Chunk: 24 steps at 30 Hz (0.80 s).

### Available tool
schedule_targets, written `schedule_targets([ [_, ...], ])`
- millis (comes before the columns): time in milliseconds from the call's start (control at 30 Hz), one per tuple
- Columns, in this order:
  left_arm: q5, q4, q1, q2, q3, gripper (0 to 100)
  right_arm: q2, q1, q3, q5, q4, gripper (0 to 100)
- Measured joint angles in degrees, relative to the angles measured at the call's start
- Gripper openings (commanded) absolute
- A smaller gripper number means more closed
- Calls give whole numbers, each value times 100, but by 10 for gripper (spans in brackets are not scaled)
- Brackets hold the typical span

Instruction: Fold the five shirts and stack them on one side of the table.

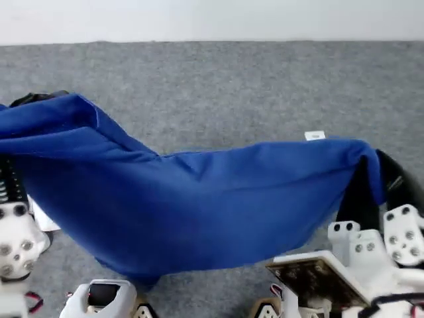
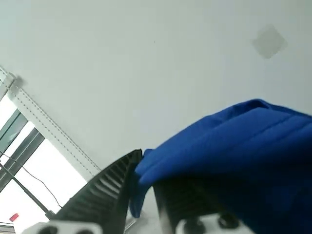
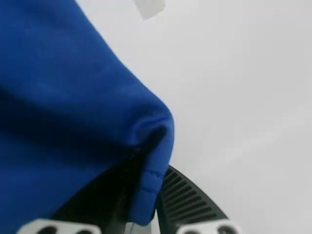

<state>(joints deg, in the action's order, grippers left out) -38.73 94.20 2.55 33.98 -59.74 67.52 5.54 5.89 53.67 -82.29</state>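
Closest to the overhead camera, one white arm is standing at the picture's left edge and a second arm at its right, both on the near side of the grey table. Between them I am watching the blue shirt hanging stretched out like a hammock above the table. Its upper edge is dipping in the middle and its lower edge is drooping toward the arm bases. I cannot tell whether the lowest fold is touching the table.

On my left wrist feed, the left gripper is pinching a bunched edge of the shirt between its ribbed black fingers. The jaws are closed down to the thickness of the cloth and are pointing roughly level toward a pale wall.

The right gripper is clamping a hemmed corner of the shirt, with its fingers squeezing the fabric and also aiming about level.

A small white label is showing just past the shirt's upper edge; I cannot tell what it is lying on.
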Motion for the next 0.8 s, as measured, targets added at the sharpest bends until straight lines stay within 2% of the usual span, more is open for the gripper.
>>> schedule_targets([
  [167,0,-62,0,-9,1240,15,0,0,-1125,0,299,9],
  [333,0,-1011,0,-9,3095,15,-9,0,-2813,-9,1495,9],
  [633,0,-4440,0,-97,6945,15,-185,0,-6057,88,5108,10],
  [800,-193,-6277,0,-378,8422,15,-1029,0,-6831,352,6884,10],
])
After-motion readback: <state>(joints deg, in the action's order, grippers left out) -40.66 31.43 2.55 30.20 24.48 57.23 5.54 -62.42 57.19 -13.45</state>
